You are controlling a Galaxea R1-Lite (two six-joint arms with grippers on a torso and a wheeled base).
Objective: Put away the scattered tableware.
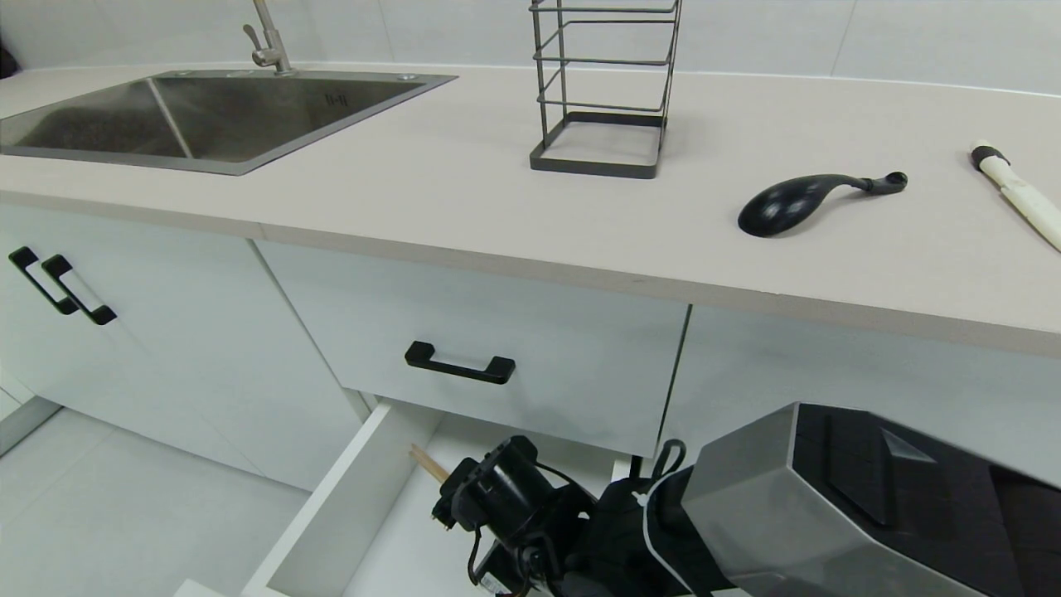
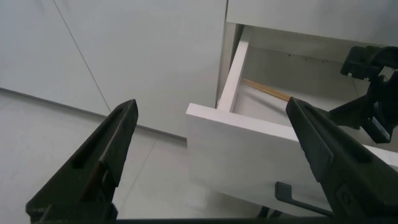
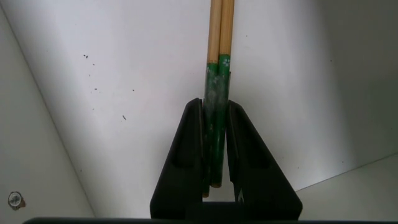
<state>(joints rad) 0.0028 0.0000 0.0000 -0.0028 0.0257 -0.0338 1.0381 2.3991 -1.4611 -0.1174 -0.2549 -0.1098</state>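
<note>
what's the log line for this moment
right gripper: shut on chopsticks, tips in open drawer | left gripper: open, empty, outside drawer | black ladle: on counter

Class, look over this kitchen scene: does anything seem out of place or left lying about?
A black ladle lies loose on the beige countertop, and a cream-handled utensil with a black tip lies at its right end, both unstored. The white drawer stands pulled open; there the right gripper holds green-banded wooden chopsticks.

I see tan chopsticks (image 3: 219, 37) with a green band flecked white, a glossy black ladle (image 1: 787, 203) against the beige countertop (image 1: 448, 207), a dark grey wire rack (image 1: 593, 168), and a plain white drawer (image 1: 340, 506) lower left.
</note>
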